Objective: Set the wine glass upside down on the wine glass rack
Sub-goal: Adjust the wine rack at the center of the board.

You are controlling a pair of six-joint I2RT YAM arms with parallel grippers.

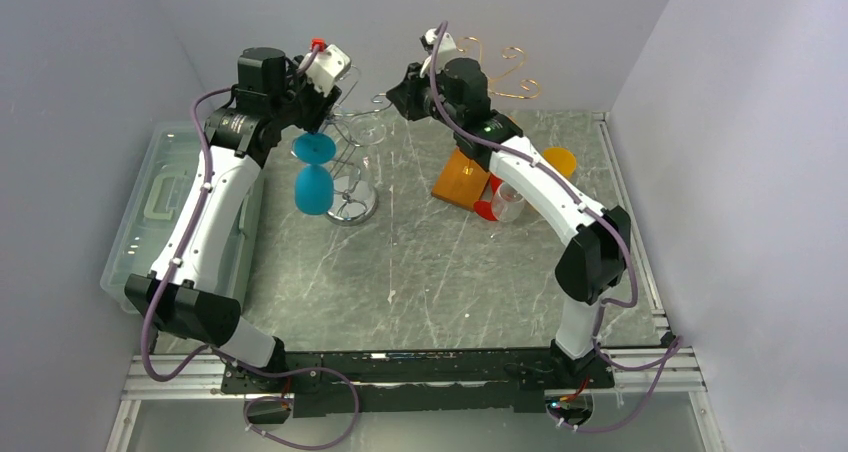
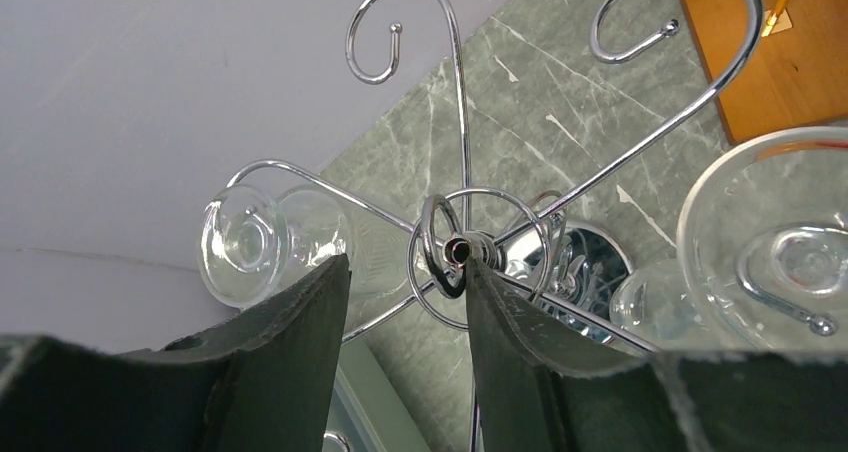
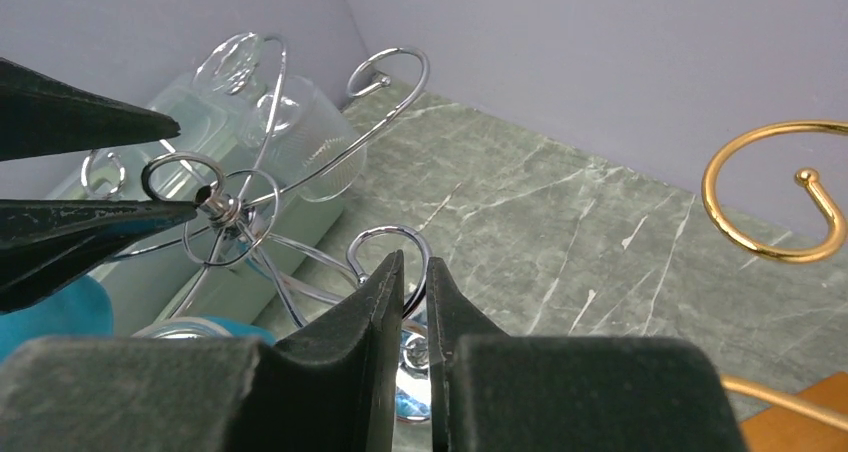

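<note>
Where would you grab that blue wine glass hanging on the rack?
Probably the thin stem of the blue wine glass, between the foot above and the bowl below: it looks narrow enough for fingers. Approach from the outer side, away from the post of the chrome rack.

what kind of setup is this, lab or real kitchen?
Probably a lab test cell, not a kitchen: plain panel walls box in a marble-look table, the arms bolt to an aluminium rail, and a chrome glass rack is staged.
</note>
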